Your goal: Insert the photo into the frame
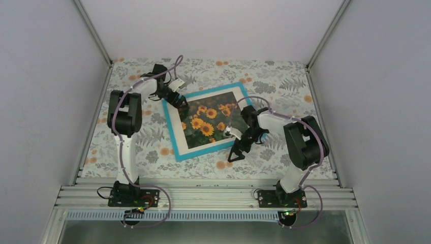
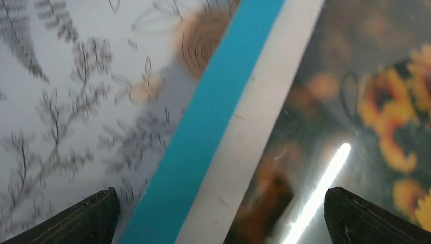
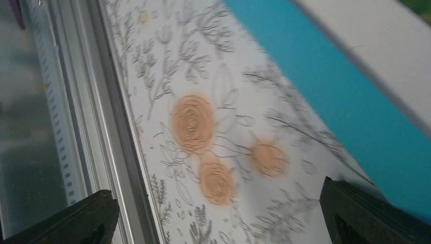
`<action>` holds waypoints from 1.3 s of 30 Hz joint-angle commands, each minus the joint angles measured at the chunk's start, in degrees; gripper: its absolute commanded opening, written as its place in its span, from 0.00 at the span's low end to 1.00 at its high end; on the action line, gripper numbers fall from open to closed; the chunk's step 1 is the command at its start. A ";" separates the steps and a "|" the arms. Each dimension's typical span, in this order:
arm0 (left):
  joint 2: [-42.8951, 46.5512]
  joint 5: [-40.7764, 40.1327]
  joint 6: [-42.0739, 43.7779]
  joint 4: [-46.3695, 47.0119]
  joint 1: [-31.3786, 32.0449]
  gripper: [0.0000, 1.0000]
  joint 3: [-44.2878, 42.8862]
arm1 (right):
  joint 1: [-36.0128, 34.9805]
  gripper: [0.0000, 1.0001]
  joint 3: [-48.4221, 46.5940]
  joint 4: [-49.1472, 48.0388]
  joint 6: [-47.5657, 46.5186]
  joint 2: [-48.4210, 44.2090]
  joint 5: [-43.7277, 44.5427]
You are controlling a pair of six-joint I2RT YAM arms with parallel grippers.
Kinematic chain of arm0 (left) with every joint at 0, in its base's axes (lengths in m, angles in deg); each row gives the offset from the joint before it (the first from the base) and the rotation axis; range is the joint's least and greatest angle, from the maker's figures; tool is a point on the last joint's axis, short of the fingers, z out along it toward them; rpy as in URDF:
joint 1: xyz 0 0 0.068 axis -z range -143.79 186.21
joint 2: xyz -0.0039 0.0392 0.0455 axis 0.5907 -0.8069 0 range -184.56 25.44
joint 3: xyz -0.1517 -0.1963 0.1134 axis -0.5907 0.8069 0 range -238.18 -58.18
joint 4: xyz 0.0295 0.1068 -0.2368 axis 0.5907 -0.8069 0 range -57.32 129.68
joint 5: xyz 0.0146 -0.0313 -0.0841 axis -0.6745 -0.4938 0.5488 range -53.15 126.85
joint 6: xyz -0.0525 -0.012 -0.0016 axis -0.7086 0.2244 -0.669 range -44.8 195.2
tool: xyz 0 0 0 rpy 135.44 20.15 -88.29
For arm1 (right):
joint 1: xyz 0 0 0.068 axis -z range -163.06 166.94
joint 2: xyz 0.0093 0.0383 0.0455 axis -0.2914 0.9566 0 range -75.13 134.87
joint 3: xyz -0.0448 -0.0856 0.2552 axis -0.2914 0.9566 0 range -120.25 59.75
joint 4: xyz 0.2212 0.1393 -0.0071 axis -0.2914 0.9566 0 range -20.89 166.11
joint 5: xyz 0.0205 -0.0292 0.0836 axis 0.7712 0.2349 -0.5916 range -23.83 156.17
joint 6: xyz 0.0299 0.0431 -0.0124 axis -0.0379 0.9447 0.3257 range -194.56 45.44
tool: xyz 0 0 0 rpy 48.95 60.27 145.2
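My left gripper (image 2: 219, 208) has its fingers (image 2: 96, 218) spread, straddling the teal rail of the frame (image 2: 203, 132) and the white border (image 2: 254, 127). My right gripper (image 3: 218, 208) gapes empty over the tablecloth (image 3: 203, 152), lower right of the frame. The photo (image 1: 206, 122) looks seated inside, mid-picture. I'd lift straight off, nudging nothing.

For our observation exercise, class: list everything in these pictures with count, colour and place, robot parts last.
tablecloth: one, pale, grey leaves, orange flowers, under everything.
frame: one, teal-blue, flat at the tablecloth's middle.
photo: one, orange sunflowers on dark ground, inside frame.
border sheet: one, white, between frame and photo.
walls: three, white, left, back, right.
left gripper: one, black, open, over frame's far-left corner.
right gripper: one, black, open, over tablecloth beside frame's near edge.
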State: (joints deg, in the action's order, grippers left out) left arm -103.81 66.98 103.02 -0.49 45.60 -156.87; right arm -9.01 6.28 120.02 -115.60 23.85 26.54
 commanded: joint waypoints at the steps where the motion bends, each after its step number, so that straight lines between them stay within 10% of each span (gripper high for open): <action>1: 5.27 3.01 2.91 -1.70 -0.10 1.00 9.23 | 5.70 1.00 -3.11 -5.29 3.83 5.66 7.60; 19: 30.06 9.77 17.76 -3.03 0.25 1.00 41.94 | 19.39 1.00 -13.11 -5.05 12.12 14.47 -2.81; 39: 21.54 8.58 4.45 8.06 -1.29 1.00 31.27 | 23.95 1.00 -10.86 -9.77 20.67 15.89 -6.50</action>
State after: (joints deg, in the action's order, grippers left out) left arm -80.93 73.99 109.88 4.58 43.21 -126.93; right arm 14.83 -6.81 112.94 -98.20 36.44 15.43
